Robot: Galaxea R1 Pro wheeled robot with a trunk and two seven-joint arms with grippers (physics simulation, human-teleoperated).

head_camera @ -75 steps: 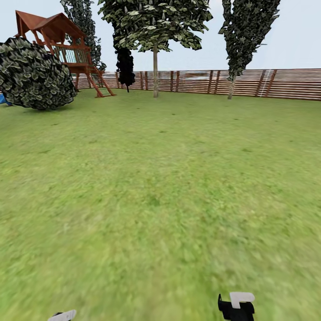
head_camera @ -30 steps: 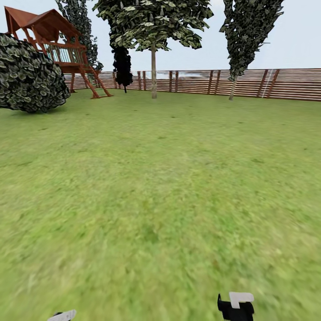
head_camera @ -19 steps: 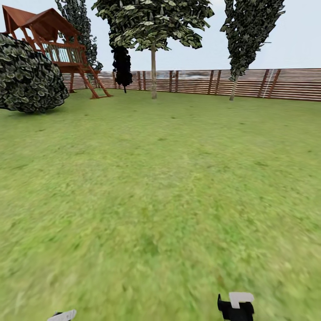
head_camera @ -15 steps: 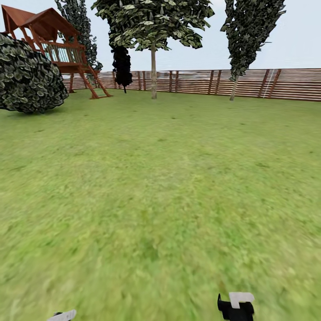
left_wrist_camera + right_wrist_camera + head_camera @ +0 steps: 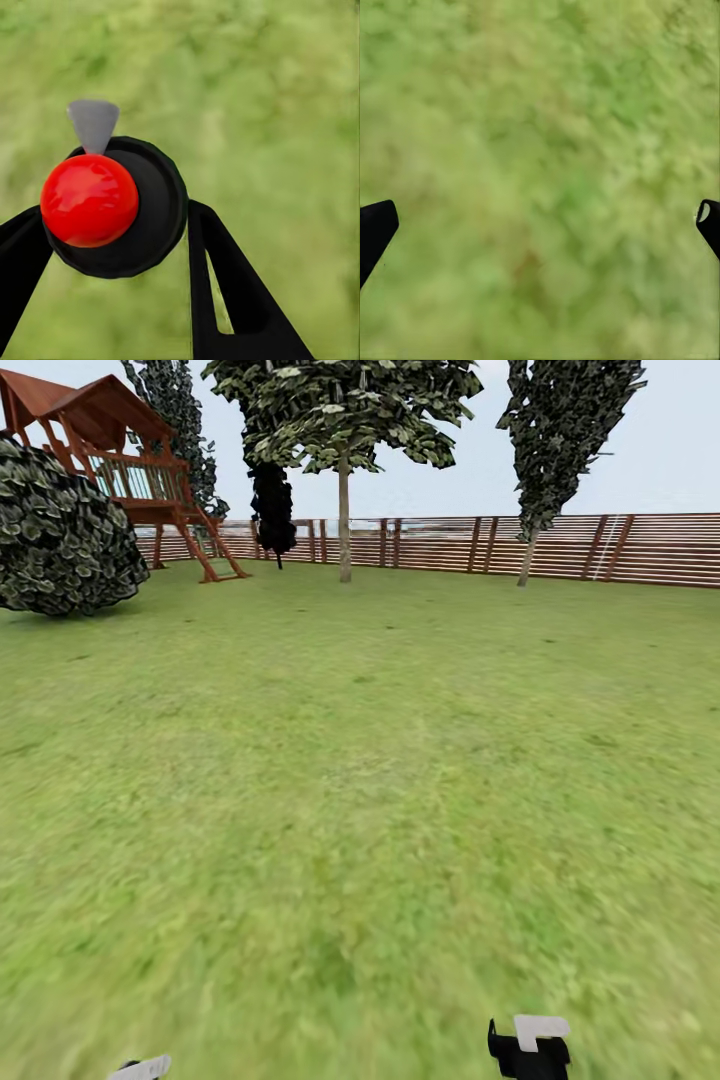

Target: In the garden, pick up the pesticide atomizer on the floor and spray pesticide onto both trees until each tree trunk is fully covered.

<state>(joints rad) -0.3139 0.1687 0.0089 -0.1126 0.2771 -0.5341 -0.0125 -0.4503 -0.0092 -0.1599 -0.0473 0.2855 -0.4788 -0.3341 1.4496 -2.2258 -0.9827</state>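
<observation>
Pesticide atomizer (image 5: 112,206) clamped between the two black fingers (image 5: 225,292) of the left gripper (image 5: 112,247), red top facing the wrist camera, right gripper (image 5: 540,225) spread wide over the lawn (image 5: 360,760), two trees (image 5: 344,470) seen far ahead near the fence (image 5: 560,547)

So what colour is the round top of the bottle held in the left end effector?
Glossy red, clearest in the left wrist view.

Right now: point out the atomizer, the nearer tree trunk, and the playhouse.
pesticide atomizer (image 5: 89,200), left wrist view, on its red top.
tree trunk (image 5: 344,525), head view, mid-height of the pale column.
playhouse (image 5: 90,412), head view, on its reddish roof.
</observation>
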